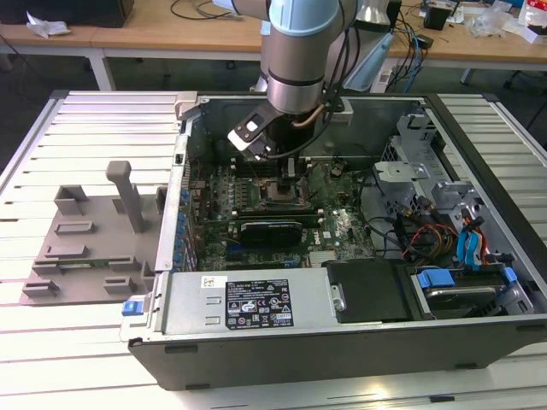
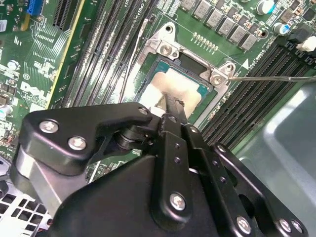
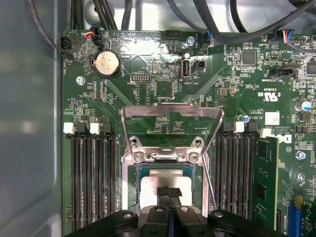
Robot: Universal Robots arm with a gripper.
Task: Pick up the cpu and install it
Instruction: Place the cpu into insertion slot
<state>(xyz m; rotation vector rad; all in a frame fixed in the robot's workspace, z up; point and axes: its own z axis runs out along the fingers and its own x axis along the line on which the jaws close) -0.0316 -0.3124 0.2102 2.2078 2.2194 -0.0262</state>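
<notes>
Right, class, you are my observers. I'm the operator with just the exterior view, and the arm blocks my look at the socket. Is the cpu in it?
Observer: Yes. In both wrist views the cpu lies flat inside the socket.
Operator: Where is the gripper?
Observer: The gripper is directly over the cpu, jaws closed together, tips at its metal top.
Operator: Is the socket's cover down?
Observer: No. In the first wrist view the metal load plate is swung open, clear of the cpu.
</notes>
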